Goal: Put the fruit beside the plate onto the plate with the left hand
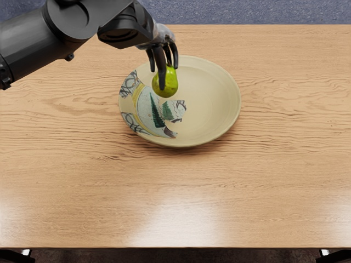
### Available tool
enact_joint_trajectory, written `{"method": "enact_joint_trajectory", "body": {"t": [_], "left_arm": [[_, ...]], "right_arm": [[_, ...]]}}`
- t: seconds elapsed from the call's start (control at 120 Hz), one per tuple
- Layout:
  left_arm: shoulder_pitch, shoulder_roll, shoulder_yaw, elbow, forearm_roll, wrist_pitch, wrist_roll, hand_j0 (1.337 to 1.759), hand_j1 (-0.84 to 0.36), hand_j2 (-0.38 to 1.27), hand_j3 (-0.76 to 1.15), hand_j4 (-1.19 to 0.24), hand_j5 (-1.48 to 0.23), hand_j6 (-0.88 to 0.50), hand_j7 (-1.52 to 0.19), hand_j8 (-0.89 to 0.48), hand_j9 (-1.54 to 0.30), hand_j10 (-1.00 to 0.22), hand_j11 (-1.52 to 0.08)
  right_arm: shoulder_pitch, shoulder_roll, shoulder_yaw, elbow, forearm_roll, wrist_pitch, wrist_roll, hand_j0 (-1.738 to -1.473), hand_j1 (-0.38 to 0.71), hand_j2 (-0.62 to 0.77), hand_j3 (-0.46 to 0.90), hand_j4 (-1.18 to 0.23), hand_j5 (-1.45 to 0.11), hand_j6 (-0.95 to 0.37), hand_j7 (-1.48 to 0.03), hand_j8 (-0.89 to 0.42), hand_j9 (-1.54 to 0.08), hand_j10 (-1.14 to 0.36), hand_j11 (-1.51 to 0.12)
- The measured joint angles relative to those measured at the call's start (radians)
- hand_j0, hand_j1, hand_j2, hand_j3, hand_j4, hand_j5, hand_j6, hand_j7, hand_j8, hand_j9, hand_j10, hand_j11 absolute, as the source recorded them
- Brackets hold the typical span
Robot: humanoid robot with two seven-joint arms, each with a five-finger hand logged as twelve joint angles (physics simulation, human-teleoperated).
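Views: one, head camera.
Position: high, behind the near edge of the surface (175,186).
Facing: forward and down at a slant, toward the far edge.
Range: middling. The surface spans the frame side to side, a strip of floor (247,11) beyond it.
Framing: plate (219,104) above centre.

Bright, even light falls on the wooden table (274,181), with pale glare patches along its near edge. The plate (219,93) casts a thin, soft shadow on its near side. The whole view is sharp.
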Motion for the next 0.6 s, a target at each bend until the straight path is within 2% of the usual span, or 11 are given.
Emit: {"method": "enact_joint_trajectory", "body": {"t": [0.133, 0.267, 0.367, 0.5, 0.6], "left_arm": [[0.007, 0.000, -0.003, -0.041, 0.003, 0.201, 0.000, 1.655, -0.09, 0.48, 0.00, -0.48, -0.68, -0.30, -0.66, -0.33, -0.66, -0.49, -0.66], [0.009, 0.000, -0.004, -0.058, 0.002, 0.270, 0.000, 1.656, 0.11, 0.25, 0.00, -0.26, -0.37, -0.17, -0.36, -0.19, -0.36, -0.27, -0.36], [0.018, 0.000, -0.005, -0.062, -0.005, 0.285, 0.000, 1.657, 0.20, 0.16, 0.00, -0.16, -0.23, -0.11, -0.22, -0.12, -0.22, -0.17, -0.22], [0.052, 0.000, -0.005, -0.066, -0.110, 0.287, 0.000, 1.658, 0.27, 0.08, 0.00, -0.09, -0.12, -0.06, -0.11, -0.06, -0.11, -0.09, -0.11], [0.073, 0.000, -0.013, -0.118, -0.217, 0.288, 0.000, 1.658, 0.30, 0.05, 0.00, -0.05, -0.07, -0.04, -0.07, -0.04, -0.07, -0.05, -0.07]], "right_arm": [[0.000, 0.000, 0.000, 0.000, 0.000, 0.000, 0.000, -1.658, -0.31, -0.01, 0.00, -0.03, -0.04, -0.03, -0.04, -0.03, -0.04, -0.03, -0.04], [0.000, 0.000, 0.000, 0.000, 0.000, 0.000, 0.000, -1.658, -0.31, -0.01, 0.00, -0.03, -0.04, -0.03, -0.04, -0.03, -0.04, -0.03, -0.04], [0.000, 0.000, 0.000, 0.000, 0.000, 0.000, 0.000, -1.658, -0.31, -0.01, 0.00, -0.03, -0.04, -0.03, -0.04, -0.03, -0.04, -0.03, -0.04], [0.000, 0.000, 0.000, 0.000, 0.000, 0.000, 0.000, -1.658, -0.31, -0.01, 0.00, -0.03, -0.04, -0.03, -0.04, -0.03, -0.04, -0.03, -0.04], [-0.001, 0.000, 0.000, 0.000, 0.000, 0.000, 0.000, -1.658, -0.31, -0.01, 0.00, -0.03, -0.04, -0.03, -0.04, -0.03, -0.04, -0.03, -0.04]]}}
